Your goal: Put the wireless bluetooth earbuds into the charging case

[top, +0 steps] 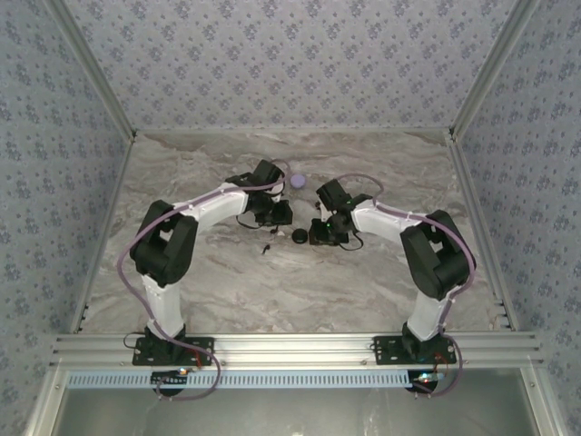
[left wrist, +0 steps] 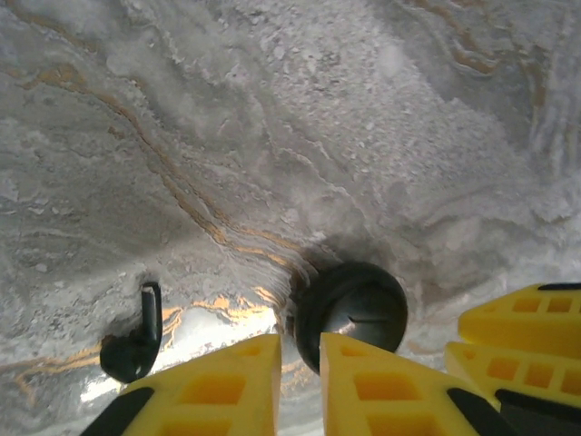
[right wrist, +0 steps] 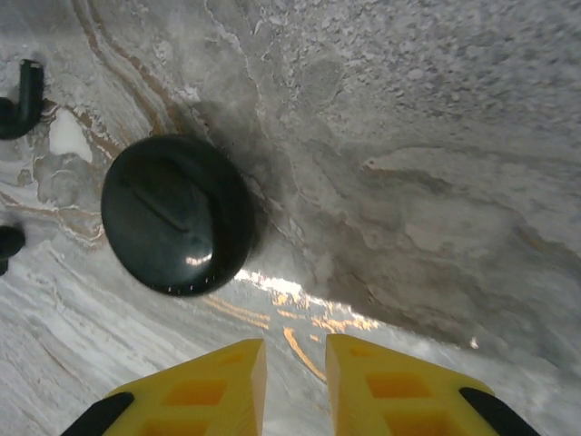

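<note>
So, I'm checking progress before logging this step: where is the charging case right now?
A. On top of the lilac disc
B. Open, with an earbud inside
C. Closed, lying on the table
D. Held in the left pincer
C: the charging case lies shut on the marble table, with an earbud loose beside it.

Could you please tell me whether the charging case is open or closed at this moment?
Closed. The charging case lies flat on the table as one smooth black dome with no lid raised, and an earbud lies outside it.

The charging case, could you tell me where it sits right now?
The charging case lies closed on the marble table, centre of the top view, between both grippers, an earbud to its left.
</note>
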{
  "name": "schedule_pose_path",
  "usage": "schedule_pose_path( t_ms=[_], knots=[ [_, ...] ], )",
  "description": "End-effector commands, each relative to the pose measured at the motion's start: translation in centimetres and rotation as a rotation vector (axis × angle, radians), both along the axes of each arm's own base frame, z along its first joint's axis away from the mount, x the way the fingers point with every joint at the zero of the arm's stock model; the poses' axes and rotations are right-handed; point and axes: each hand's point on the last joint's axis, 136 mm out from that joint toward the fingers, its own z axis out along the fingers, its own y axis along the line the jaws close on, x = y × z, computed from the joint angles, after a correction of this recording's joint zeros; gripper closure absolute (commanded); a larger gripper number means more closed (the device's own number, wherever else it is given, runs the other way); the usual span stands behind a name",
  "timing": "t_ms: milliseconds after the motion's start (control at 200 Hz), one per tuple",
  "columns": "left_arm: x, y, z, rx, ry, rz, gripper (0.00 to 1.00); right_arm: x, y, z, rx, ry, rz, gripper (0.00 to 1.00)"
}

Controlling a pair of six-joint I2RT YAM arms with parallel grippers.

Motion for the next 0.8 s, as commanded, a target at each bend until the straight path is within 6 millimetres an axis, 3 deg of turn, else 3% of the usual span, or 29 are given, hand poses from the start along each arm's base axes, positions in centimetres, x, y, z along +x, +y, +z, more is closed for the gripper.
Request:
schedule_pose_path(
  t_ms=[0,485,510,795],
  knots=[
    [-0.1,-0.5,0.1,0.007,0.017,0.002,0.88,0.4,1.0,-0.5,0.035,0.035,-0.046,0.76],
    [-0.9,-0.6,-3.2,0.063,0.096,-0.007,0.93,1.2,0.6,-2.1,-0.036,0.061,-0.050,0.77],
    [-1.0,-0.6,-3.3,0.063,0.099,-0.008,0.93,2.1,1.1,-1.2,-0.023,0.036,-0.049,0.78],
    [-1.7,-0.5,-3.6,0.068,0.112,-0.012,0.94,2.7,1.0,-1.1,-0.039,0.029,-0.046,0.78]
  ],
)
